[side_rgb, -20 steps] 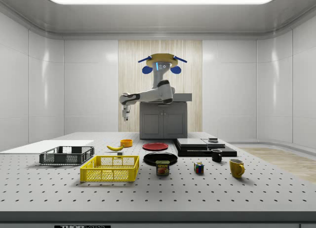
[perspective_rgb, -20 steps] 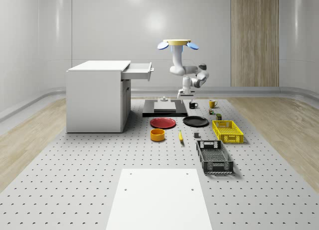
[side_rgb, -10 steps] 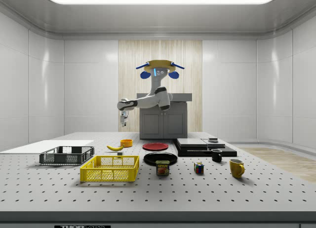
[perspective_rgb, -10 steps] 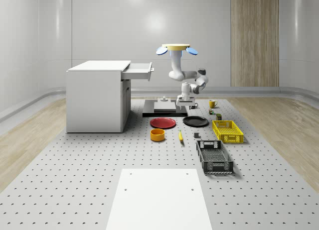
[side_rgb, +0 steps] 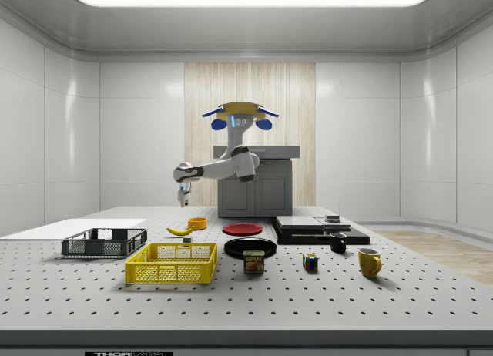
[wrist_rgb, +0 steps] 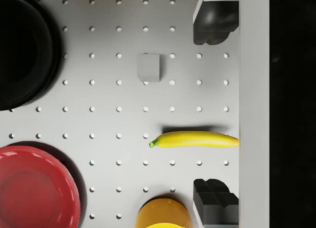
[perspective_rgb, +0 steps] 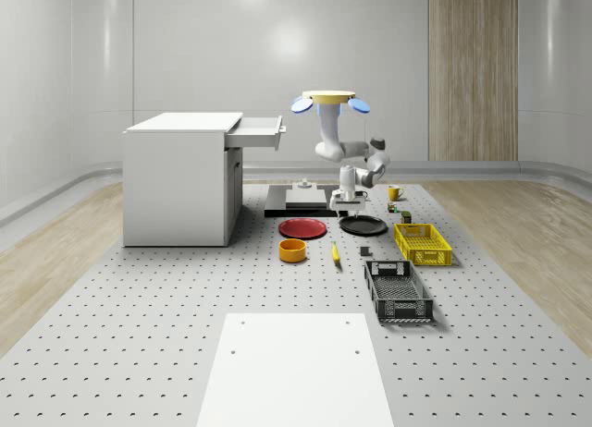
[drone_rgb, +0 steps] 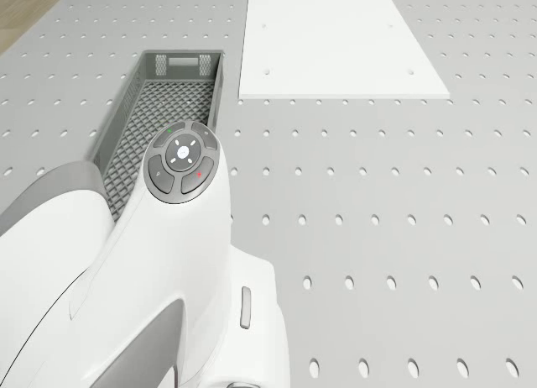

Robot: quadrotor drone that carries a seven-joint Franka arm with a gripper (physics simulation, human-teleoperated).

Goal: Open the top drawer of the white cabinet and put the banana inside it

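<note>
Drone: hovering above the table, center frame.
Gripper: hanging spread wide, gripping nothing, over the table.
Banana: lying between fingers, right of center.
Top drawer: standing pulled out.

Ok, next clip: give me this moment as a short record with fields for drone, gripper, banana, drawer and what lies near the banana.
drone: hovers above the table, beside the white cabinet
gripper: open, empty, up in the air above the banana, pointing down
banana: lying flat on the table, not grasped
top drawer: already pulled open
near the banana: orange bowl, red plate, black plate, small grey block
</note>
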